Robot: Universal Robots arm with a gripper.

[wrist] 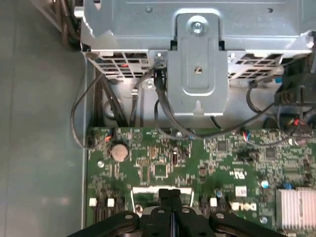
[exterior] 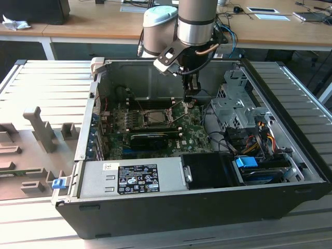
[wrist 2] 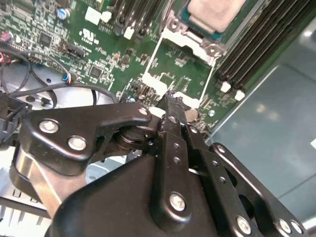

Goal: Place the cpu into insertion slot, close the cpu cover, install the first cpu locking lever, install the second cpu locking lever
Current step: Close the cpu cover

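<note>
Though closed, fingers point(wrist 2: 174, 129) against cpu cover point(wrist 2: 178, 35).

Cpu seated, cover open.
You'll find the pale grey cpu point(wrist 2: 215, 11) lying flat in the slot point(exterior: 145, 116), a dark square socket on the green board. The cover point(wrist 2: 182, 69), a thin silver frame with a cut-out centre, is swung open beside the slot, and you can see board through its opening.
</note>
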